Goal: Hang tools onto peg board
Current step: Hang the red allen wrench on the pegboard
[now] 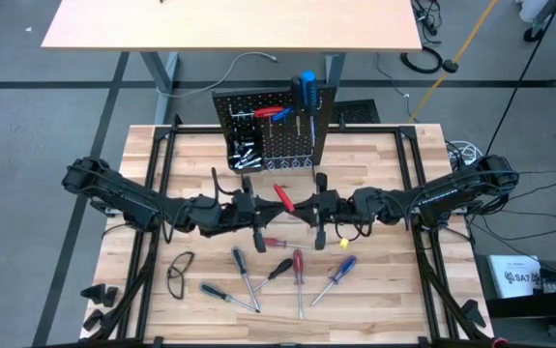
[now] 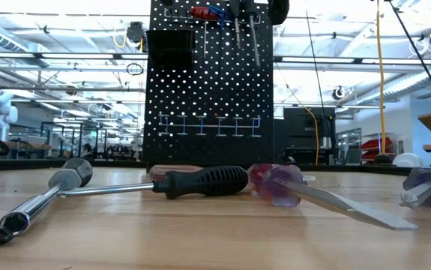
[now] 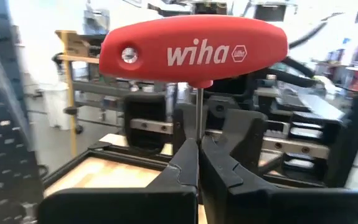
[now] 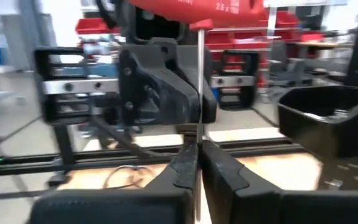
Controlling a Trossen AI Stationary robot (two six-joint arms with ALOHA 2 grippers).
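A red T-handle key (image 3: 194,51) with a thin metal shaft stands upright above the table's middle (image 1: 282,198). My left gripper (image 3: 198,155) and my right gripper (image 4: 198,155) meet at it from either side, both shut on the shaft (image 1: 266,211) (image 1: 307,208). The black peg board (image 1: 273,126) stands at the far edge with a blue-handled screwdriver (image 1: 305,89) and another red T-handle key (image 1: 273,113) hanging on it. Several screwdrivers (image 1: 278,273) lie on the table's near part. My left gripper pinches the key's thin shaft (image 3: 197,127) between its two fingers, a little below the red handle. The fingers come level from the table's left and lie across the shaft. The key stands upright, handle on top, clear of the table. My right gripper pinches the same shaft (image 4: 200,134) between its two fingers, coming level from the table's right, across the shaft. The red handle (image 4: 197,12) stands above the fingers, and the left gripper sits right behind the shaft.
A thin black loop of cord lies at the near left. A black-handled screwdriver (image 2: 200,180) and a clear red-handled one (image 2: 275,184) lie in front of the peg board (image 2: 208,97). A small black bin (image 2: 169,46) hangs on the board. Black frame rails (image 1: 161,184) run along the table.
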